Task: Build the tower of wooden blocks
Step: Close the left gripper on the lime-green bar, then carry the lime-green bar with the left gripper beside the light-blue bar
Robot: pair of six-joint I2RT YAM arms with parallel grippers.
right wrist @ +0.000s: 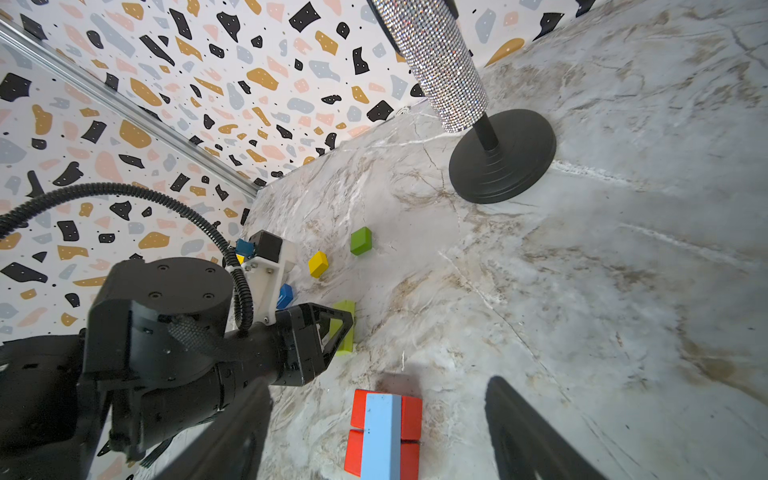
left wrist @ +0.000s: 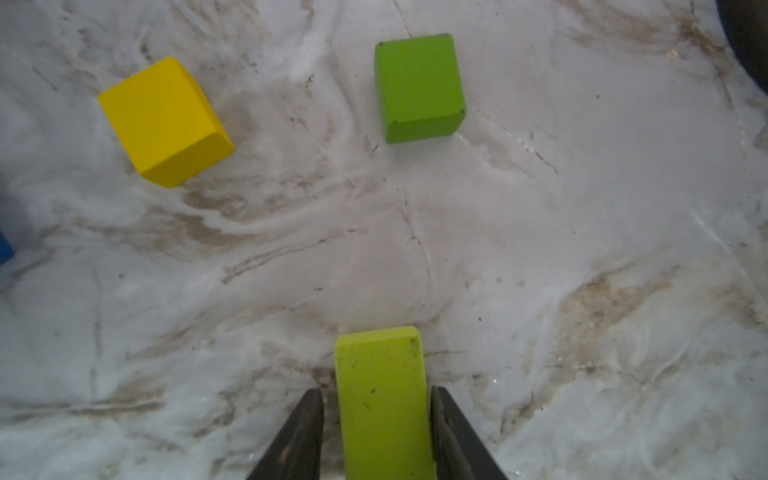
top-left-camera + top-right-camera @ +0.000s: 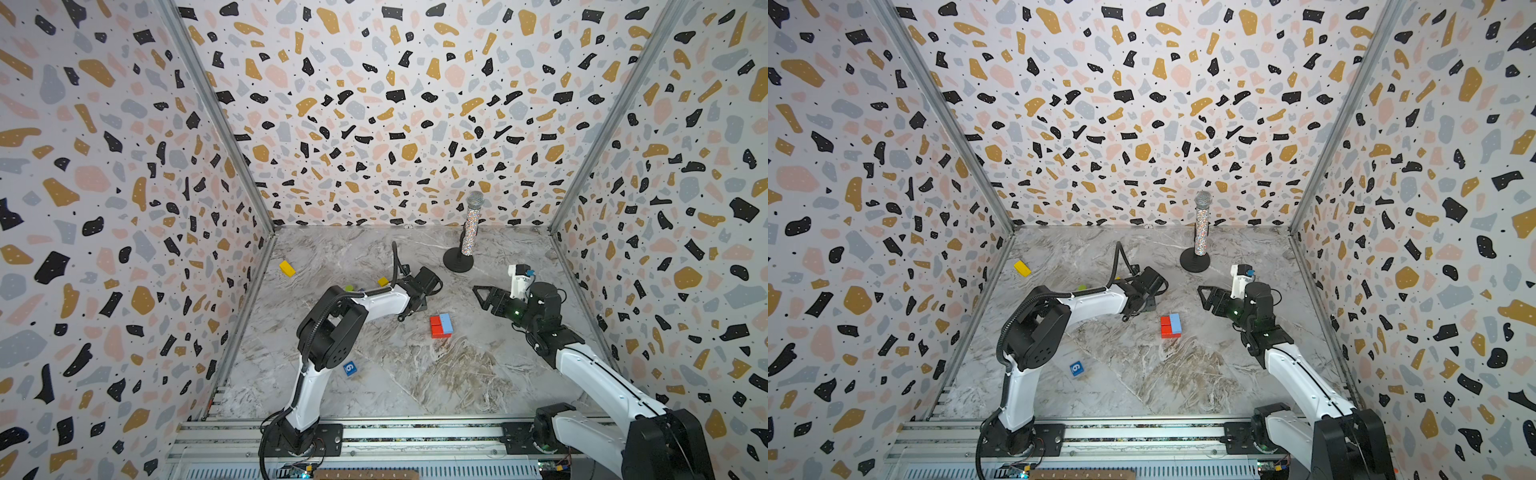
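Tower [image 3: 440,326] base at table [image 3: 415,374] ctr, btwn both arms: two red bricks [image 1: 411,415] are lying side by side w/ one light blue brick [image 1: 380,432] resting across them; paint flat, edges square. L gripper [image 2: 376,390] is straddling a lime green brick [image 2: 382,415], jaws narrow: one finger is touching it, a slit is showing at the other. R gripper [image 3: 480,297] is hovering near the tower, jaws spread wide, holding nothing. Loose blocks: yellow cube [image 2: 166,120] and green cube [image 2: 419,87] are sitting apart beyond the lime brick; yellow brick [image 3: 286,268] by L wall; dark blue cube [image 3: 350,368] w/ white numeral near L arm. Glittery microphone [image 3: 471,224] is standing at rear.
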